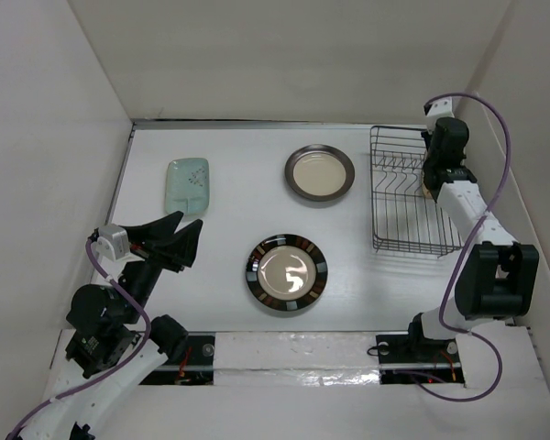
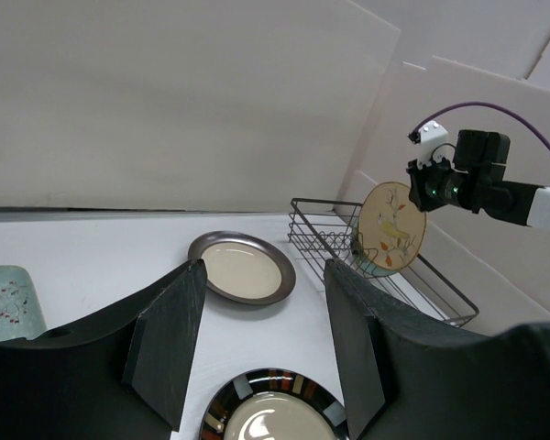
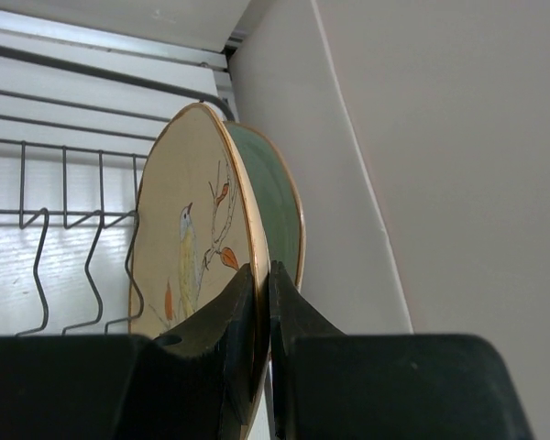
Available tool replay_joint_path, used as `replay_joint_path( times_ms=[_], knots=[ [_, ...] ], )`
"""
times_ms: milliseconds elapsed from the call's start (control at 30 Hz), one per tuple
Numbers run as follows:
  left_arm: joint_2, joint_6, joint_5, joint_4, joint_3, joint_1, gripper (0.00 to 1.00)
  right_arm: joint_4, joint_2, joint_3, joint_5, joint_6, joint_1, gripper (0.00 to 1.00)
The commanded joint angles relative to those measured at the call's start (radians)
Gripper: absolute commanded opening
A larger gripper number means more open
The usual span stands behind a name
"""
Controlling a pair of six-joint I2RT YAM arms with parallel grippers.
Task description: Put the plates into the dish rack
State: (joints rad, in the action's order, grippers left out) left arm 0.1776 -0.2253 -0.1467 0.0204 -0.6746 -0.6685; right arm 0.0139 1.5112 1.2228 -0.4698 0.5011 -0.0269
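We see the right gripper at the right end of the dish rack, its two fingers pressed together on the rim of the cream-yellow floral plate. One finger lies on the painted face with the bird, the other on the back. The plate stands on edge inside the rack, tilted a little. Just behind it, also inside the rack and nearer the rack's right side, the pale-green round plate stands on edge too, touching or nearly touching the floral one; we cannot tell which.

The left gripper hangs well to the left of the rack, its fingers partway apart with nothing between them.

The brown-rimmed plate lies flat on the table just left of the rack. The striped-rim plate lies flat left of the rack's near corner. The pale-green rectangular plate lies farthest left of the rack.
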Motion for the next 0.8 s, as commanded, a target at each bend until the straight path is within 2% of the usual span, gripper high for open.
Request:
replay_joint_path(
  times_ms=[0,133,267,300,367,400,467,533,667,700,767],
  knots=[
    [0.007,0.003,0.001,-0.04,-0.028,-0.008,0.51,0.156,-0.02,-0.012,0.005,-0.054,0.007,0.0],
    [0.013,0.004,-0.004,-0.037,-0.028,-0.008,0.51,0.198,0.01,-0.077,0.016,-0.146,0.007,0.01],
    [0.023,0.004,-0.005,-0.04,-0.023,-0.008,0.51,0.25,0.02,-0.118,0.04,-0.231,0.007,0.22],
    [0.026,0.004,-0.007,-0.037,-0.023,-0.008,0.51,0.251,0.033,-0.114,0.033,-0.26,0.007,0.31],
    [0.034,0.004,-0.01,-0.036,-0.025,-0.008,0.51,0.251,0.038,-0.097,-0.028,-0.285,0.007,0.41],
    [0.036,0.004,-0.013,-0.037,-0.023,-0.008,0.51,0.25,0.037,-0.088,-0.048,-0.308,0.007,0.52],
    [0.043,0.004,-0.028,-0.039,-0.019,-0.008,0.51,0.253,0.015,-0.069,-0.116,-0.329,0.021,0.61],
    [0.052,0.003,-0.034,-0.034,-0.02,-0.008,0.45,0.224,-0.014,-0.014,-0.153,-0.377,0.063,0.68],
    [0.068,0.007,-0.053,-0.042,-0.013,-0.008,0.23,0.201,-0.061,0.044,-0.118,-0.449,0.177,0.69],
    [0.071,0.009,-0.069,-0.04,-0.011,-0.008,0.12,0.201,-0.065,0.05,-0.104,-0.478,0.206,0.64],
    [0.08,0.009,-0.091,-0.036,-0.013,-0.008,0.0,0.193,-0.057,0.069,-0.008,-0.547,0.283,0.46]
  ],
)
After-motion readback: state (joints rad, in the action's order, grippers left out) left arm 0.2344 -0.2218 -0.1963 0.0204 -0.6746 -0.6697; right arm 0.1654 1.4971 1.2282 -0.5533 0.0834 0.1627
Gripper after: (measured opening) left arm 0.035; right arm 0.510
